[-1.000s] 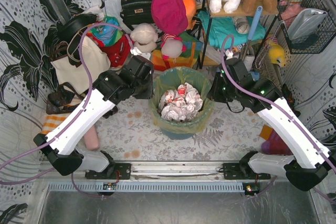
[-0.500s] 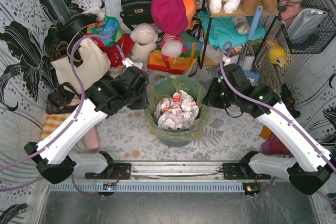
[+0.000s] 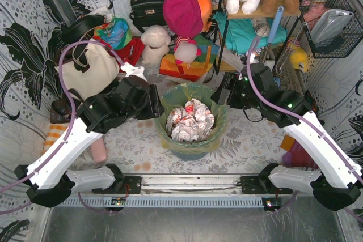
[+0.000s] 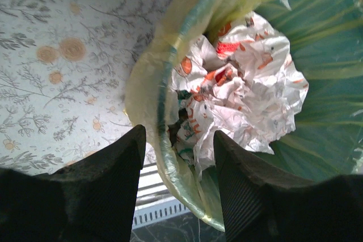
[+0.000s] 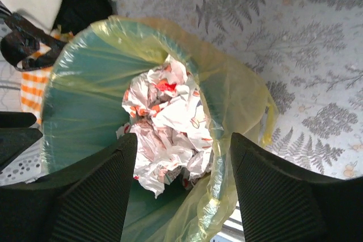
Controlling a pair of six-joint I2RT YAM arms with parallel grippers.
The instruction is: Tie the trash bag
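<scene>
A: Starting at the near edge of the table (image 3: 142, 145), just past the arm bases: the teal bin (image 3: 190, 152) stands midway between the left and right edges. The trash bag (image 3: 215, 133) lines it, mouth wide open and facing straight up, film folded out over the rim.

B: Stuffed with crumpled paper (image 3: 191, 120), too. And the tools?

A: One at each side of the mouth. The left gripper (image 4: 178, 137) is at the rim's left side, the right gripper (image 5: 182, 140) at its right.

B: Holding anything?

A: No, both are released. Each wrist view shows two fingers standing apart with the bag's folded rim running between them. No plastic is pinched.

B: So what does the next move hang on?

A: That straddle. The bag's axis is upright, its mouth a ring, and the grippers face each other across it, left to right. Neither arm is nearer; each has its own side of the rim right at its jaws. I'd say each must pinch its side and lift the film off the bin before any knot.

B: Risk?

A: Thin, crinkly film, so a shallow pinch could slip. Farther back toward the far left corner, the cream tote bag (image 3: 85, 75) sits well apart.
</scene>
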